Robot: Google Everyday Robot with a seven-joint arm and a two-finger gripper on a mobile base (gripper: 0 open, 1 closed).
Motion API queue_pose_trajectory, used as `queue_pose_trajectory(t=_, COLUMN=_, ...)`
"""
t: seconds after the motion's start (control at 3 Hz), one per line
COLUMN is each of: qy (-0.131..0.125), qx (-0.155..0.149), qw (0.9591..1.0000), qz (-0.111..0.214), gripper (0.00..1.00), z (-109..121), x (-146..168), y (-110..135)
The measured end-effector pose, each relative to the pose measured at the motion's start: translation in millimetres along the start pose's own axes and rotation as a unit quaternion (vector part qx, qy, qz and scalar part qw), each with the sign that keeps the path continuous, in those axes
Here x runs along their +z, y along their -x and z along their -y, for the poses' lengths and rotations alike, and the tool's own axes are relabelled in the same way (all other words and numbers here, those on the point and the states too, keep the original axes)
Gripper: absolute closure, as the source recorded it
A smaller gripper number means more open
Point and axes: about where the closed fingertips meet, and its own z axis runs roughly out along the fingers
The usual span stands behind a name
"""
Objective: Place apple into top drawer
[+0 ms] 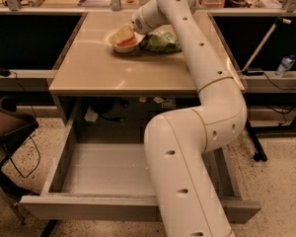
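At the far left, a brown seat (7,123) stands on the speckled floor (278,181), beside the counter's left side. The top drawer (91,208) is pulled far out from under the front edge of the tan counter (96,70). Its flat grey front panel is nearest the camera and its shallow tray is open to view.

A white bowl (116,46) sits toward the far edge of the counter, roughly midway along it. The apple (130,42) lies in this bowl and shows as a red-orange patch on the bowl's right half, well apart from the drawer. The claw (123,33) hangs directly over the bowl and reaches down into it, against or just above the apple. Whether the claw is spread or pressed together cannot be told from here, nor whether it has hold of the fruit.

A green crinkled bag (162,42) lies just to the right of the bowl, touching or nearly touching it. The white arm (207,78) rises from the lower middle, crossing over the right part of the drawer, and bends back across the counter's right side to the bowl. At the far right, a plastic bottle (284,65) stands on a low ledge off the counter.
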Motion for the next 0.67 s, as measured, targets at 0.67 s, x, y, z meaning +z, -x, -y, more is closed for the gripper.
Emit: queue_pose_trajectory(t=0.67, qy=0.000, qx=0.000, qw=1.0000, qz=0.000, gripper=0.65, z=0.0, x=0.1, y=0.0)
